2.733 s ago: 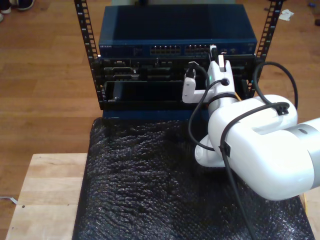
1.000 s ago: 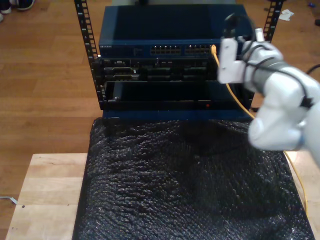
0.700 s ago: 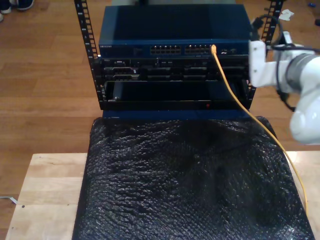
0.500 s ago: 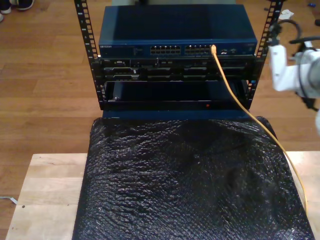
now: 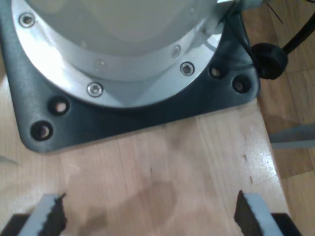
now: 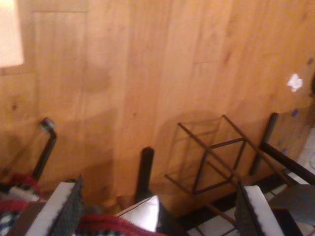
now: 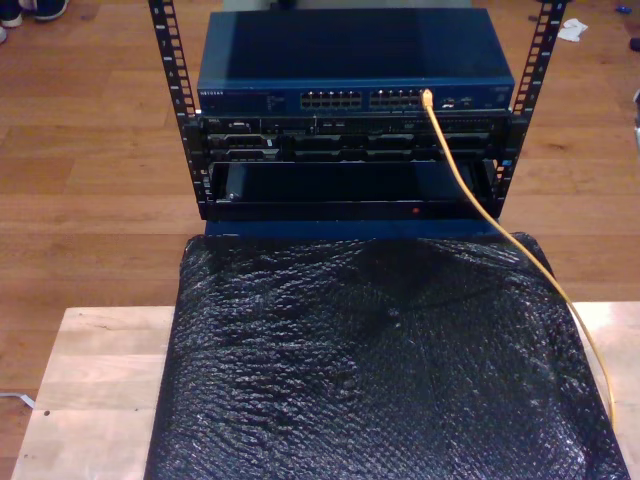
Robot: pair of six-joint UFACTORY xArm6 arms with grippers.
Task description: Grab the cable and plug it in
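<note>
the cable [image 7: 470, 190] was plugged into a port near the exterior view's right end of the blue network switch [image 7: 350, 60], which sat on top of the black rack [image 7: 350, 150]. from that port the thin yellow-orange line ran down across the front of the rack, then over the black bubble-textured sheet [image 7: 370, 360] toward the exterior view's lower right, where it went out of sight at the sheet's edge. the sheet covered most of the pale wooden worktop [image 7: 90, 390], bare wood showing at the exterior view's left. beyond the rack lay a brown wooden floor [image 7: 90, 150].

my first pincer [image 5: 147, 216] stood open, its two dark-padded fingers [image 5: 49, 216] wide apart with nothing between them, above light wood close to a grey mounting plate [image 5: 123, 115] that carried a round silver arm base [image 5: 123, 44].

my second pincer [image 6: 155, 211] was open as well, fingers [image 6: 66, 206] spread and empty, looking at the wooden floor [image 6: 147, 73], a thin dark wire frame [image 6: 211, 152] and some red-and-white cloth [image 6: 19, 196].
</note>
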